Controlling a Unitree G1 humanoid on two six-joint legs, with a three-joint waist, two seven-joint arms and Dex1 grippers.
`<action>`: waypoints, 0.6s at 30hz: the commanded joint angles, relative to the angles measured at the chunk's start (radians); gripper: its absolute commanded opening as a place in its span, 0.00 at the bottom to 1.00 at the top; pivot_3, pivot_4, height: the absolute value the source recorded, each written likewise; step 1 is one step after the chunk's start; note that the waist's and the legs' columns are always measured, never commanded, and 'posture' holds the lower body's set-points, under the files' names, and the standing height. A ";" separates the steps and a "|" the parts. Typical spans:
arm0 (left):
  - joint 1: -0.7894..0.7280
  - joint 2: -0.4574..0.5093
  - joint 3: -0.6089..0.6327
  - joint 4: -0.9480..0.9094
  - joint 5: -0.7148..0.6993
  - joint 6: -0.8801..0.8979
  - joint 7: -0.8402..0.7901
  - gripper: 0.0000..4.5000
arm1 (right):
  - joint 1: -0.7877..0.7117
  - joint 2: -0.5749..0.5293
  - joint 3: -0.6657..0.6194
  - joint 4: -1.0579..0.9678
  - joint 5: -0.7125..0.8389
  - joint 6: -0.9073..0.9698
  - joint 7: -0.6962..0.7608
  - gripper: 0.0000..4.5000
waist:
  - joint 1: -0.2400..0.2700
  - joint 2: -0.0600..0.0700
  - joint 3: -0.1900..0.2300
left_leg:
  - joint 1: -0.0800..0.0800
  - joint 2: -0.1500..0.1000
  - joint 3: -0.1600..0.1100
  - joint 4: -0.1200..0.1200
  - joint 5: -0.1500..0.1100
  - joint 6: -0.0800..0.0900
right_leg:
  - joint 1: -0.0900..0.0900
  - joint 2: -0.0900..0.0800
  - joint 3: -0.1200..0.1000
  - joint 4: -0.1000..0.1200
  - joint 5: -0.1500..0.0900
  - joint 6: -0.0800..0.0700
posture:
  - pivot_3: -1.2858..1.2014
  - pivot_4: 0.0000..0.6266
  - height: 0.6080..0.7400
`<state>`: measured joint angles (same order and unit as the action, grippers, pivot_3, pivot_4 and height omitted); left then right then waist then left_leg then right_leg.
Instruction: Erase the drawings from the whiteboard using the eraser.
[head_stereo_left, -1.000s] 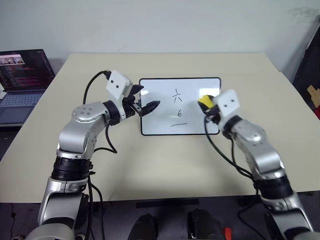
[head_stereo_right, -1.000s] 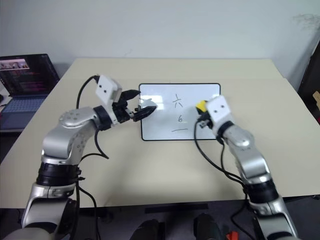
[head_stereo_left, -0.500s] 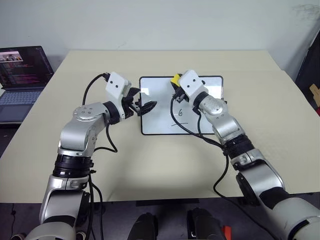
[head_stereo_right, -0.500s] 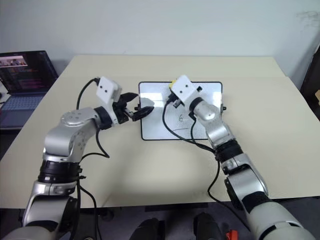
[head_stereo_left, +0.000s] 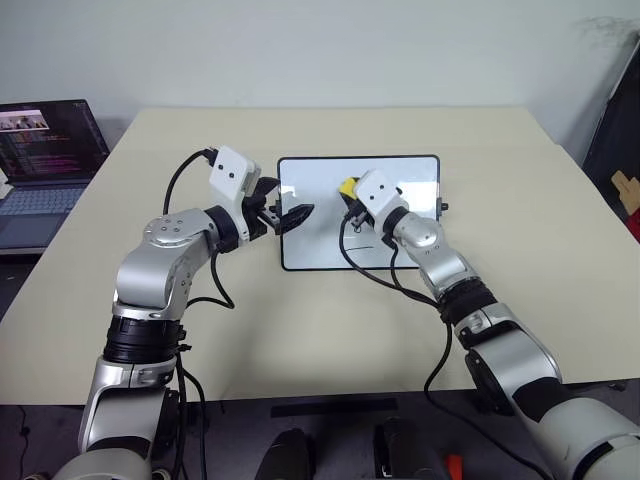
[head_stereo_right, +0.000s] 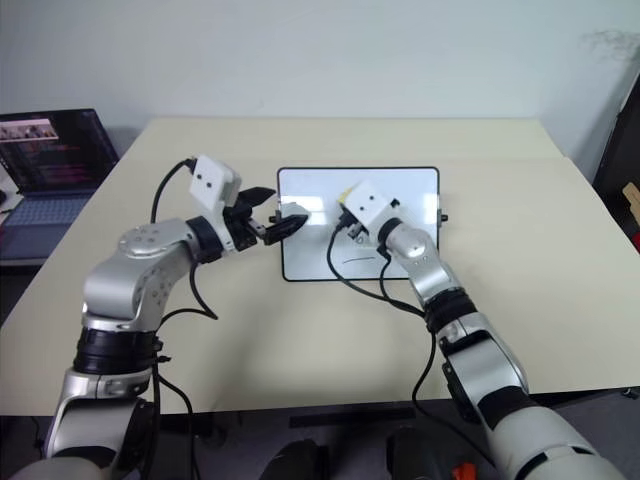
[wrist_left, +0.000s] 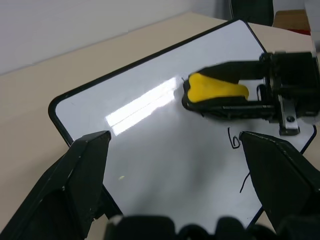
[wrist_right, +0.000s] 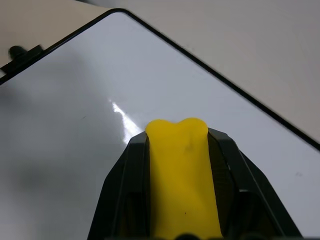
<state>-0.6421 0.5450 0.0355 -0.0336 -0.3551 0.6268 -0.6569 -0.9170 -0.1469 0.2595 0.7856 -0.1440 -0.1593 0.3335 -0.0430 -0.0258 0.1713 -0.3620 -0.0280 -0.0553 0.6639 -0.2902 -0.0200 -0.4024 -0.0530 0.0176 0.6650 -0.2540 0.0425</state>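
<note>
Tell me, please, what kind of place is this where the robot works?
Probably an office or lab room. A plain beige table stands against a bare pale wall, an open laptop sits beside it on the robot's left, and a small whiteboard lies on the table.

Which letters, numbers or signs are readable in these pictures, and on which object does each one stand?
"6": black marker on the whiteboard, near the eraser held in the right gripper.
A short stroke below the 6: a plain line, not a character.
Laptop screen: rows of text, too small to read.
</note>
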 joint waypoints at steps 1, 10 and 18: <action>-0.015 -0.001 0.026 -0.026 -0.004 -0.016 0.010 1.00 | 0.052 0.001 0.035 0.022 -0.044 0.082 0.041 0.27 | -0.001 0.000 0.000 | 0.000 0.000 0.000 0.000 0.000 0.000 | 0.000 0.000 0.000 0.001 0.000 0.000 | 0.52 0.24 1.00; 0.010 0.005 0.040 -0.026 -0.004 -0.017 0.025 1.00 | -0.003 0.008 -0.011 -0.084 -0.059 -0.025 -0.069 0.27 | -0.005 0.000 0.001 | 0.000 0.001 -0.001 0.001 0.003 -0.002 | -0.003 0.002 0.000 0.007 0.003 -0.003 | 0.52 0.24 1.00; 0.069 0.005 0.042 -0.077 -0.025 0.020 0.014 1.00 | -0.095 0.046 -0.050 -0.072 -0.059 -0.009 -0.134 0.27 | -0.011 0.000 0.002 | -0.005 0.002 0.000 -0.001 0.003 -0.003 | -0.008 0.001 0.001 0.004 0.002 -0.003 | 0.52 0.24 1.00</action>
<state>-0.5708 0.5451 0.0560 -0.0552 -0.3625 0.6488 -0.6434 -0.9862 -0.1112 0.2190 0.7222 -0.2052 -0.1658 0.2131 -0.0542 -0.0259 0.1729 -0.3667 -0.0255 -0.0552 0.6625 -0.2873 -0.0227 -0.4107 -0.0516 0.0186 0.6675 -0.2519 0.0395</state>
